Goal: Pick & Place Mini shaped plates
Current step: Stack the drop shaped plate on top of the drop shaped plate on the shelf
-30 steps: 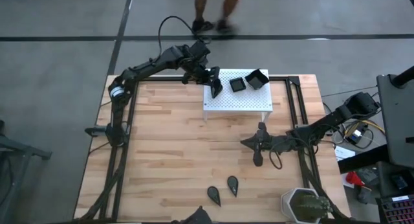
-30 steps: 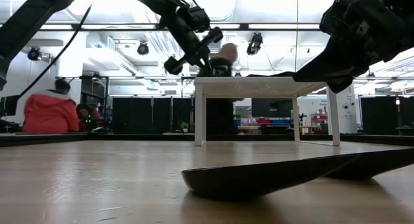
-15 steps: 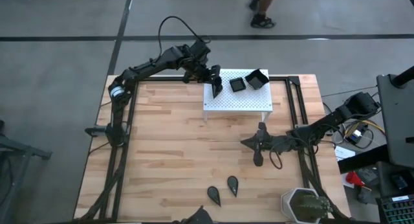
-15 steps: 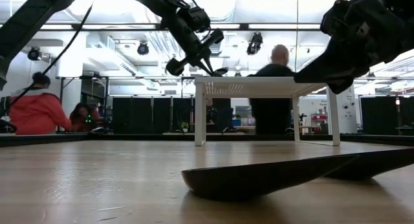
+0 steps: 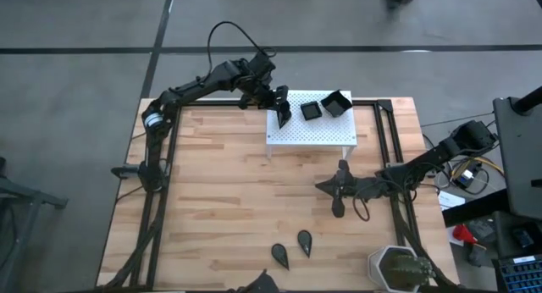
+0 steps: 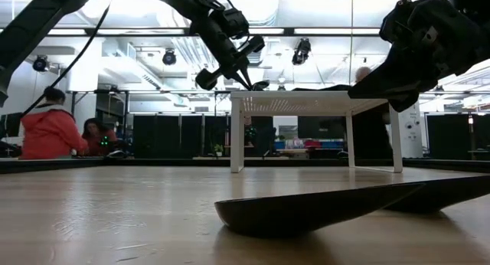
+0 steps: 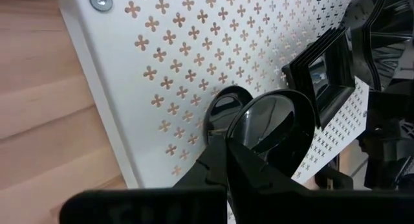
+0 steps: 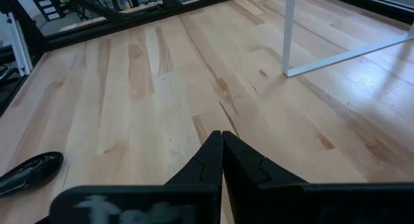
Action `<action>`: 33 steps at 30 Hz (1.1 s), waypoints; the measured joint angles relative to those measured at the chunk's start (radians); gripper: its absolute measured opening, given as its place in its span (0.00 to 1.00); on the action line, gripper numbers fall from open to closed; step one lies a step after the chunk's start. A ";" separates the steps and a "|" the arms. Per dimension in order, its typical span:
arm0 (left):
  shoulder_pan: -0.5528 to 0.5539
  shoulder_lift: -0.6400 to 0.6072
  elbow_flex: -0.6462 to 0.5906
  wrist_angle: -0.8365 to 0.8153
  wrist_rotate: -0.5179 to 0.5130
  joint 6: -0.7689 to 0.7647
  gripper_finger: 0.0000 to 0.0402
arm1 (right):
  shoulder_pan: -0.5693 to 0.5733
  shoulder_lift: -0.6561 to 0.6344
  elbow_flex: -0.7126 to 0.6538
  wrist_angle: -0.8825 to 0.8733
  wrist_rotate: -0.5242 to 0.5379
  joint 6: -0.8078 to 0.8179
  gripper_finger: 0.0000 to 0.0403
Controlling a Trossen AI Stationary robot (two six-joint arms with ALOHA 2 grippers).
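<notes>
- Two grippers show, both with fingers pressed together; the left gripper point(image 5: 282, 107) sits over the left end of the white perforated stand point(image 5: 326, 134) and pinches a teardrop plate point(image 7: 272, 130) by its narrow end.
- That plate (glossy in the left wrist view) hangs tilted just above the stand's top, beside another teardrop plate on the cross-shaped holes.
- Just beside it on the stand lies a square plate point(image 5: 311, 110), and beyond that another square plate point(image 5: 337, 102), tilted at the stand's far edge.
- The right gripper point(image 5: 327, 187) hangs over the wooden table point(image 5: 220, 191) in front of the stand, holding nothing.
- Two more teardrop plates point(image 5: 292, 248) rest side by side near the table's front edge, well apart from the stand.
- A white pot with a green plant point(image 5: 396, 268) stands at the front right corner.
</notes>
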State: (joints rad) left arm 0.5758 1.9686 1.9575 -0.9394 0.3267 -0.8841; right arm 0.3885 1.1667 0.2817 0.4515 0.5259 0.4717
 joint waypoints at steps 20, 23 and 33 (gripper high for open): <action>-0.003 0.000 0.000 0.004 -0.004 0.016 0.10 | 0.000 0.000 -0.002 0.000 0.000 0.000 0.02; -0.003 0.000 0.000 0.005 -0.004 0.014 0.14 | 0.000 0.000 -0.003 0.000 0.000 0.000 0.02; -0.003 0.000 0.000 0.004 0.041 0.045 0.21 | 0.000 0.000 -0.003 0.000 0.000 0.000 0.02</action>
State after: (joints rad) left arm 0.5728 1.9686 1.9575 -0.9352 0.3673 -0.8394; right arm 0.3885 1.1667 0.2783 0.4511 0.5259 0.4715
